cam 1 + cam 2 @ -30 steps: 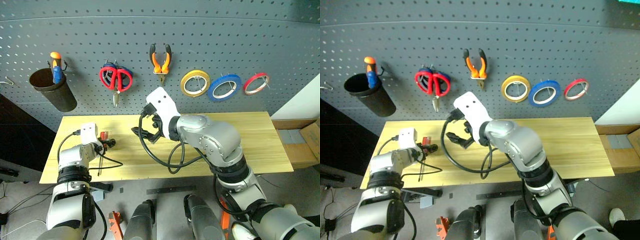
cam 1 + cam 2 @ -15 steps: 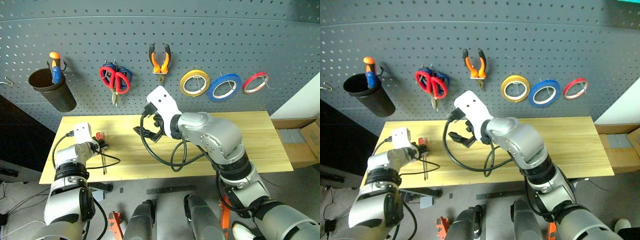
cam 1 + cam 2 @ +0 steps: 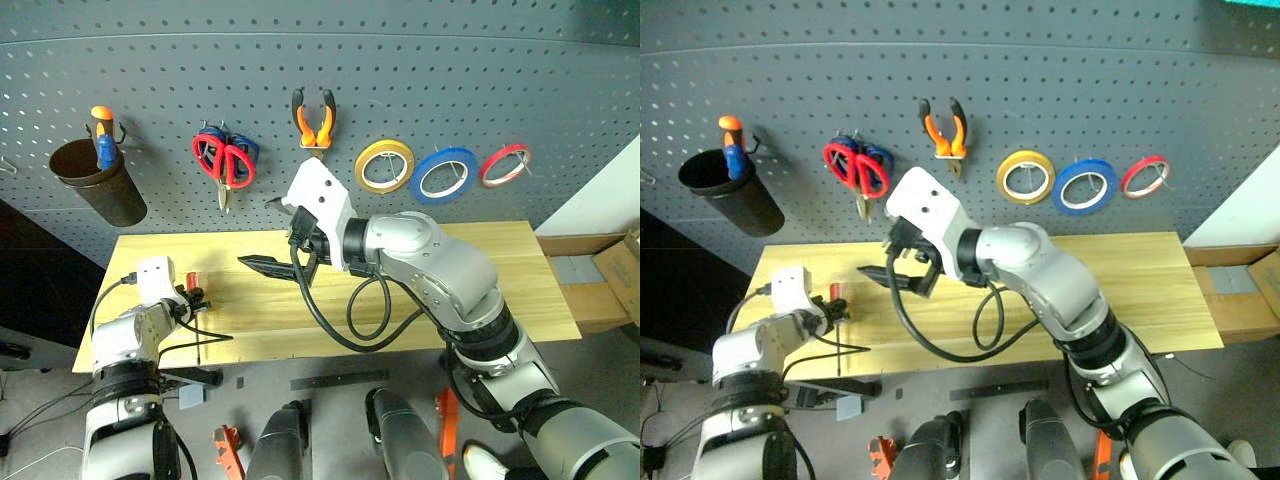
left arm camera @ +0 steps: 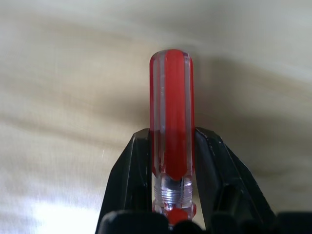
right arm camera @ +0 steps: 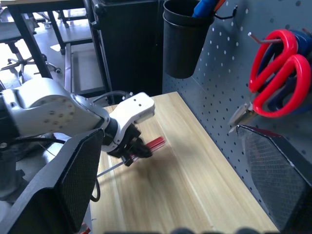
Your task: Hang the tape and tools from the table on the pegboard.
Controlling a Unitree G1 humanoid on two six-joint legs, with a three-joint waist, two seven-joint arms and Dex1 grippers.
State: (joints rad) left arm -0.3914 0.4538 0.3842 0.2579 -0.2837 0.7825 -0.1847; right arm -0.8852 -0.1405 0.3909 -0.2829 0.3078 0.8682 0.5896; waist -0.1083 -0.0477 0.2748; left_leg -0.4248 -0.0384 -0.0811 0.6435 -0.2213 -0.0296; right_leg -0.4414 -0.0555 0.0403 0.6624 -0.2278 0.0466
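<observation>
The red screwdriver [image 4: 171, 131] was clamped by its ribbed red handle between the left tool's [image 3: 190, 298] black fingers, just above the light wooden tabletop [image 3: 420, 270] near its left end, its thin steel shaft slanting down toward the front edge. On the dark grey pegboard [image 3: 400, 90], the red scissors [image 3: 222, 160] hung blades down, the orange-and-black pliers [image 3: 313, 118] hung beside them, nose down, and the blue tape roll [image 3: 443, 174] hung flat between a yellow and a red roll.
</observation>
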